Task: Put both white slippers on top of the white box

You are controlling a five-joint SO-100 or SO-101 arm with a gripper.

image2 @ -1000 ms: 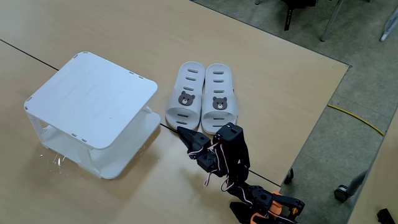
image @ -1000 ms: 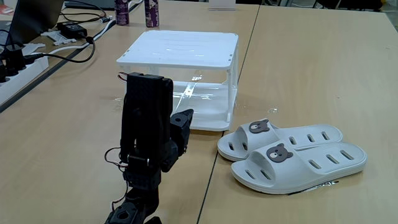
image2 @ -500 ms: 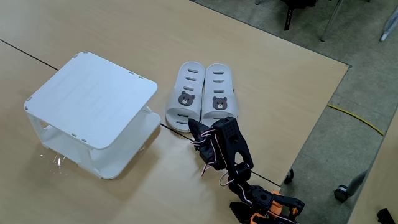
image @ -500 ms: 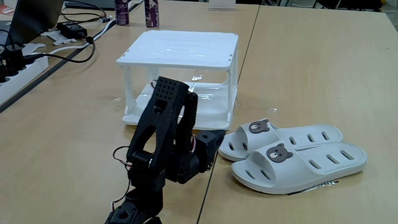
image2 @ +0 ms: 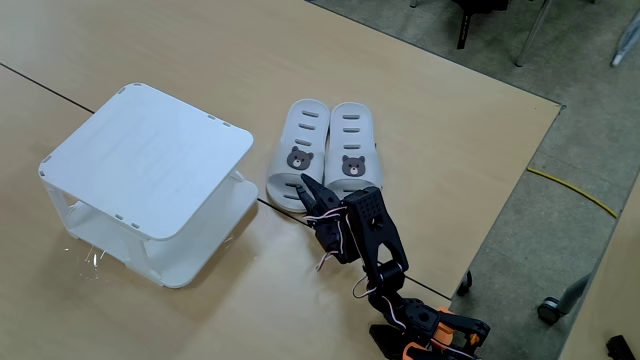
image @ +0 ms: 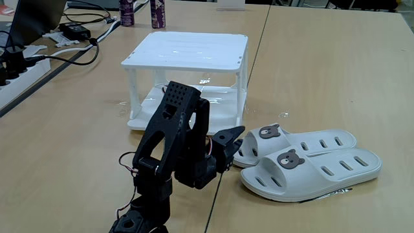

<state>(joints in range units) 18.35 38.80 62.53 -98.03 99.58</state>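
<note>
Two white slippers lie side by side on the wooden table, each with a brown bear badge. In one fixed view they are the far slipper (image: 304,139) and the near slipper (image: 317,169); from above they are the left slipper (image2: 300,150) and the right slipper (image2: 352,152). The white box (image: 187,48), a two-tier rack with a bare flat top (image2: 150,160), stands left of them. My black gripper (image: 234,144) reaches low toward the toe end of the far slipper, open and holding nothing. Seen from above, the gripper (image2: 308,192) sits at the open end of the left slipper.
A power strip (image: 19,71), an adapter with cables (image: 74,30) and two dark bottles (image: 157,13) sit at the back left. The arm's base (image2: 420,330) stands near the table's front edge. A yellow cable (image2: 570,190) lies on the floor beyond the table corner.
The arm has leaned forward and down from an upright folded pose, bringing the gripper from beside the box to the slippers' toe ends. Slippers and box have not moved.
</note>
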